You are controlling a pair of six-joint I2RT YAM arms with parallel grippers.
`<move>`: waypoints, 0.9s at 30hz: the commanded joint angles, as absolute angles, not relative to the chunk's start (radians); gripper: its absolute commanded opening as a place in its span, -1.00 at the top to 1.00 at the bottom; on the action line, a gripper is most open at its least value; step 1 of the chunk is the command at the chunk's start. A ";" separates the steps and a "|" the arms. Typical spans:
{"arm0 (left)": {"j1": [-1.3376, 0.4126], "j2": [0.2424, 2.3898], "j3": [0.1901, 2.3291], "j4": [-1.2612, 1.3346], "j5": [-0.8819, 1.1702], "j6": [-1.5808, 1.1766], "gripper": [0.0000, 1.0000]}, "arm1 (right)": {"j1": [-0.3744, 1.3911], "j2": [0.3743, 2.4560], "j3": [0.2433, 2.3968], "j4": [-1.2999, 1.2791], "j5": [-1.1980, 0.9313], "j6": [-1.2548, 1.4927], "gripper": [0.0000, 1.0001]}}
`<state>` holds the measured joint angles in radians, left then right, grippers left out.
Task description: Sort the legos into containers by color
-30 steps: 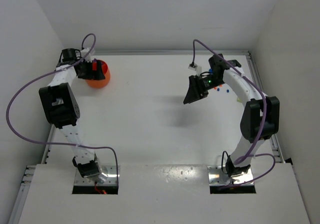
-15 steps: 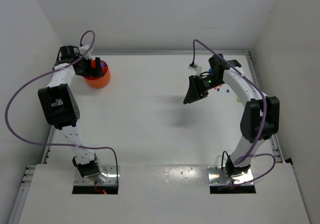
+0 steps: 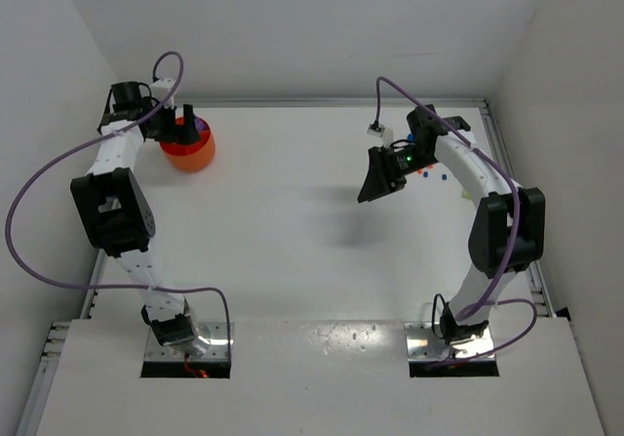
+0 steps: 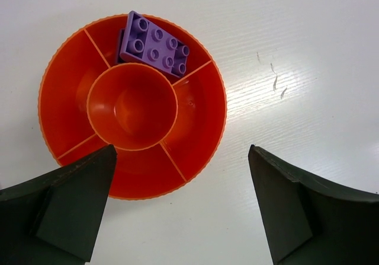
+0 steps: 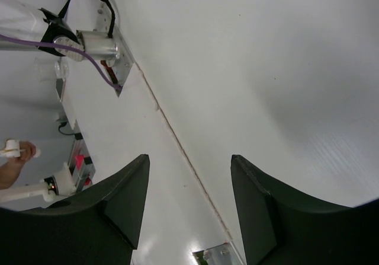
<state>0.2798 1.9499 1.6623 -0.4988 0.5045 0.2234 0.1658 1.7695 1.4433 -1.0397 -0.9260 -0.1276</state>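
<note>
Left gripper gapes above the orange bowl, purple brick inside, at the table's far-left corner; right gripper parted, empty.

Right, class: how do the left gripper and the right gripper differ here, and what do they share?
The left gripper hangs over the orange bowl, which holds a purple brick; the right gripper is over the table, far from that bowl. The left gripper's jaws stand wider apart than the right's. Both are tilted. Both are open and empty.
</note>
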 commanded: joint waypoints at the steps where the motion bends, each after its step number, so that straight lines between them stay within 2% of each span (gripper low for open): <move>1: 0.270 1.847 1.661 -0.463 0.537 0.224 -0.99 | 0.163 1.726 1.450 -1.023 -0.931 -0.141 -0.16; 4: 0.270 1.769 1.649 -0.443 0.549 0.244 -0.99 | 0.163 1.706 1.440 -1.023 -0.875 -0.141 -0.16; 8: 0.247 1.640 1.661 -0.443 0.442 0.275 -0.99 | 0.163 1.663 1.414 -0.974 -0.755 -0.130 -0.11; 12: 0.247 1.496 1.612 -0.381 0.376 0.180 -0.99 | 0.163 1.623 1.391 -0.913 -0.565 -0.130 -0.11; 14: 0.259 1.453 1.542 -0.371 0.438 0.184 -0.99 | 0.163 1.623 1.373 -0.861 -0.432 -0.121 -0.11; 18: 0.152 1.457 1.560 -0.561 0.364 0.192 -0.97 | 0.140 1.623 1.353 -0.760 -0.188 -0.100 0.04; 21: 0.132 1.407 1.465 -0.525 0.396 0.172 -0.99 | 0.117 1.623 1.342 -0.684 -0.069 -0.100 0.12; 23: 0.123 1.346 1.378 -0.479 0.396 0.143 -0.99 | 0.094 1.656 1.370 -0.648 -0.016 -0.100 0.12; 27: 0.109 1.322 1.351 -0.453 0.416 0.164 -0.99 | 0.043 1.785 1.530 -0.638 0.049 -0.100 0.15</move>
